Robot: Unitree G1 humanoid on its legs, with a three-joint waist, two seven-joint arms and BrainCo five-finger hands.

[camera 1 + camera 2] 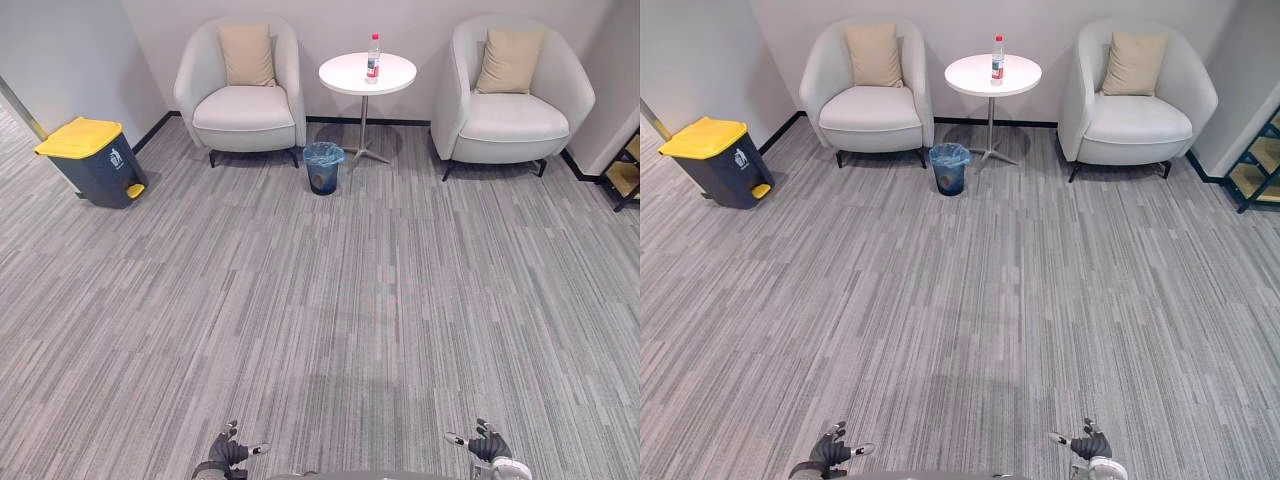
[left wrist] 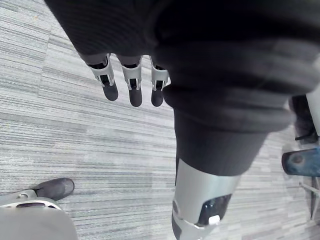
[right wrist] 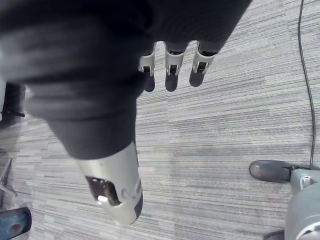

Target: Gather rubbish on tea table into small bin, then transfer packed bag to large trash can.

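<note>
We are at the very start of the job. We stand on the grey carpet floor, well apart from the things we need. At the far side, between the left armchair and the right armchair, is the round white worktop. One bottle with a red cap stands upright on it, and that is all the rubbish we can see there. The small bin sits on the floor just beside the worktop's leg, a bit to its left and nearer to us. A blue bag lines it, and we cannot tell if anything is inside. The large trash can, dark and yellow with its top shut, stands far to the left by the wall, well apart from the small bin. Our left hand hangs low at the near left, fingers straight and loose, holding nothing. Our right hand hangs low at the near right in the same way, fingers spread wide and holding nothing. So we think nothing is done yet: the bottle is not in the small bin, and the blue bag is not out of it. All the steps are left: go to the worktop, pick up the bottle, drop it in the small bin, lift the blue bag out and carry it over to the large trash can.
</note>
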